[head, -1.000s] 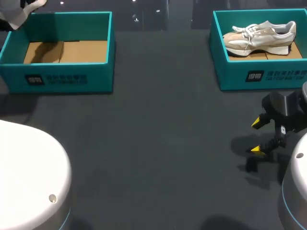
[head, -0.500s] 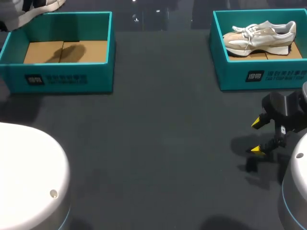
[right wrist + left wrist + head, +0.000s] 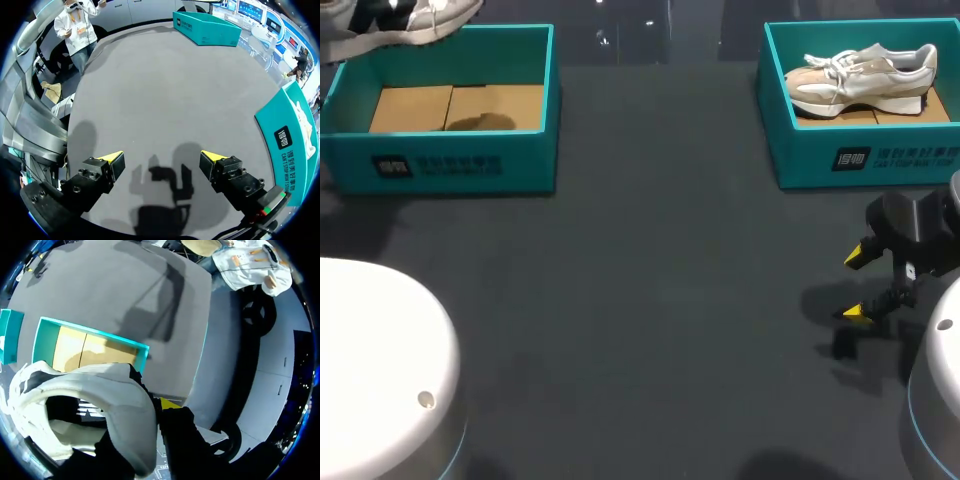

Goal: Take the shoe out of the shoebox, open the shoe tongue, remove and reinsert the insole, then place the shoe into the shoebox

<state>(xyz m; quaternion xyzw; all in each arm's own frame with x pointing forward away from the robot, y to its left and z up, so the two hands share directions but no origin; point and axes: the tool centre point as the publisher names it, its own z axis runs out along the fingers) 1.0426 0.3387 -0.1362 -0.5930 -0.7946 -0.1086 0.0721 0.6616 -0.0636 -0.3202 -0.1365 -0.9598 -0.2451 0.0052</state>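
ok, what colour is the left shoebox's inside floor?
Tan cardboard floor; the shoebox walls are teal. Head view shows it best.

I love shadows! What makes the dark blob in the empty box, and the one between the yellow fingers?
Head view: the blob in the left shoebox is the shadow of the lifted shoe above it. Right wrist view: the right gripper casts its own shadow on the table.
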